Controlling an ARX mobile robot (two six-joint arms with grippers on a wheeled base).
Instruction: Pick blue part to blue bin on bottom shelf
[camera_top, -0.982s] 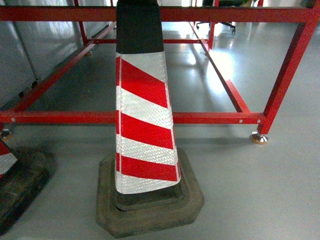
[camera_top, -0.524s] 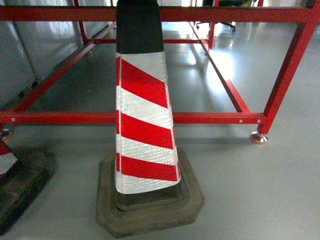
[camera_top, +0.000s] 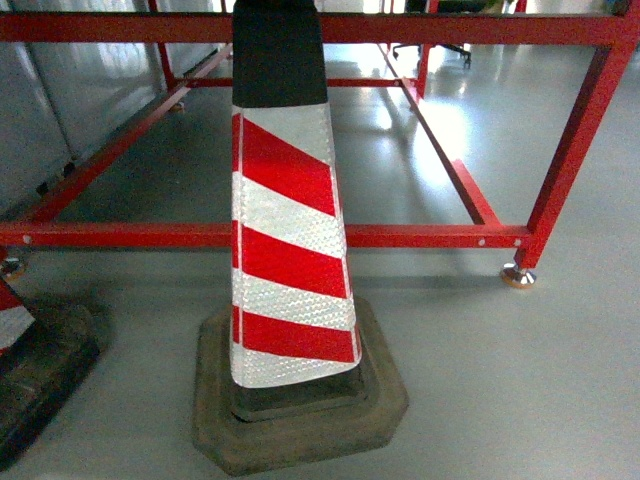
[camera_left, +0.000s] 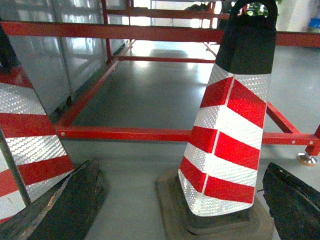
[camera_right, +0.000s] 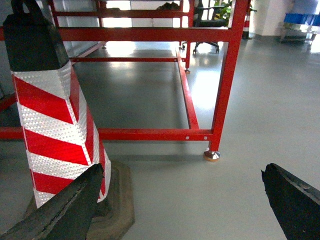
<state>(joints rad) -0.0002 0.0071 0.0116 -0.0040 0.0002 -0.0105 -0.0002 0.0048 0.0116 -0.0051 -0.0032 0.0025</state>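
Blue bin poss. far blur; striped reflective cone, octagonal rubber base.

Neither arm is showing in the head view. In the left wrist view, the left gripper is holding its two dark fingers spread wide apart. The right gripper is likewise holding its fingers spread wide, gripping nothing.

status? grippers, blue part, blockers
Left gripper and right gripper open, empty. Blue part, bottom shelf not in view. Striped cone directly ahead, red frame behind it.
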